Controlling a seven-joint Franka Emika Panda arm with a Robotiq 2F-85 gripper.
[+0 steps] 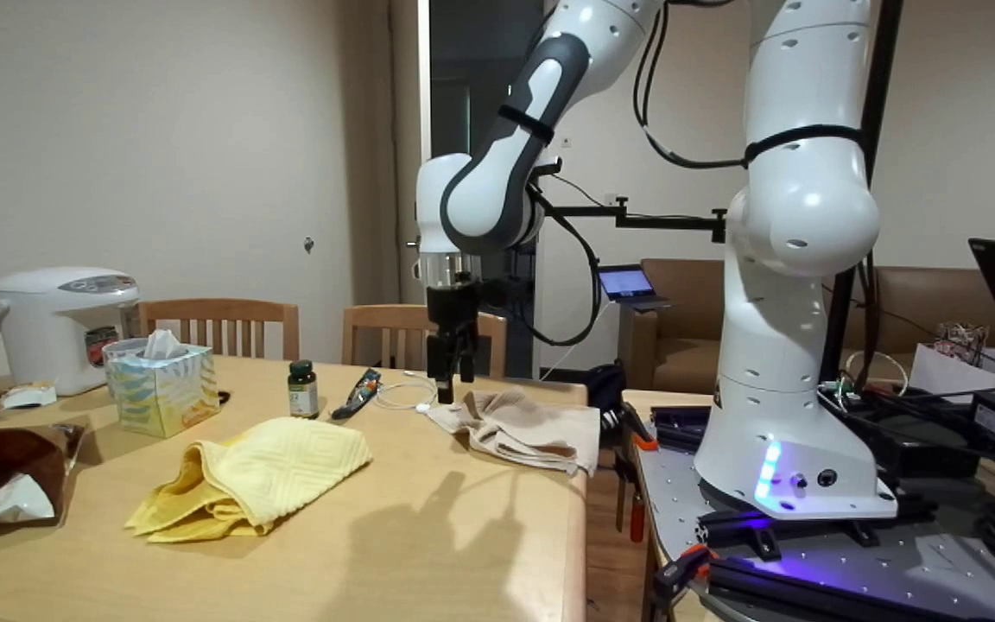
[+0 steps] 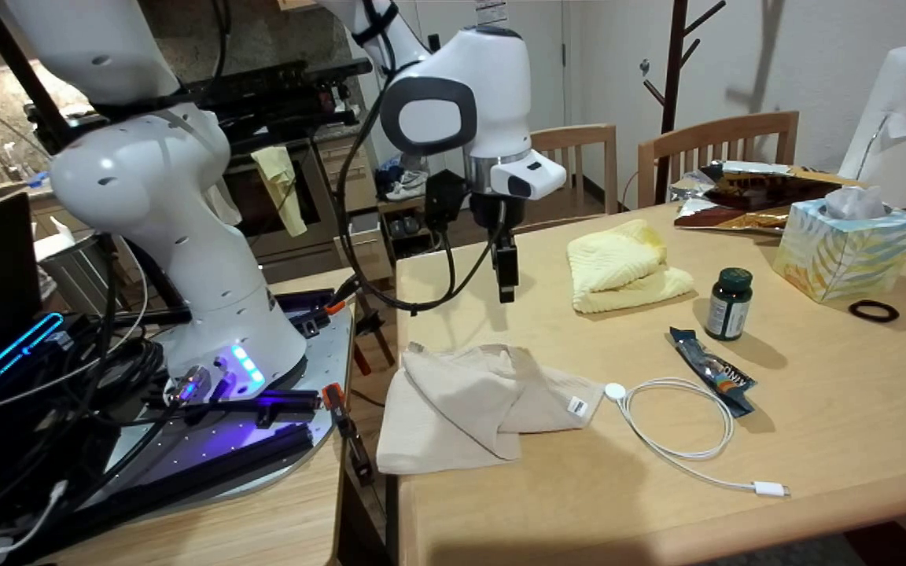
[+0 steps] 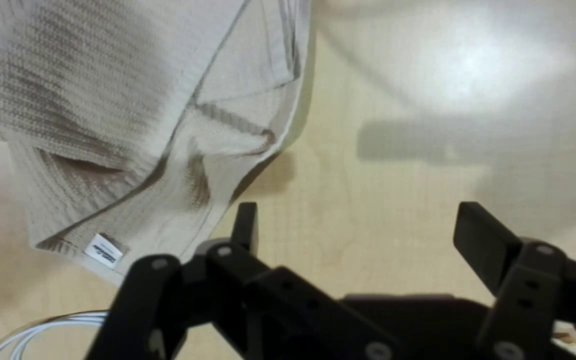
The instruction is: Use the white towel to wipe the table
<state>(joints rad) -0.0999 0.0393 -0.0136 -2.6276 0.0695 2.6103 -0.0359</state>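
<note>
The white towel (image 2: 453,417) lies crumpled and folded on the light wooden table (image 2: 532,503), and one side of it reaches over the edge that faces the robot base. Its small label shows in the wrist view, where the towel (image 3: 118,75) fills the upper left. My gripper (image 3: 357,220) is open over bare wood, with nothing between its fingers. It hangs above the tabletop, beside the towel and apart from it. In an exterior view the gripper (image 1: 456,389) points straight down, its shadow falling on the table (image 1: 428,553).
A folded yellow cloth (image 1: 273,471) lies farther along the table. Also on it are a dark green bottle (image 2: 730,305), a snack bar (image 2: 711,369), a coiled white cable (image 2: 677,452) close to the towel's labelled corner, a tissue box (image 2: 846,248) and snack bags (image 2: 767,196).
</note>
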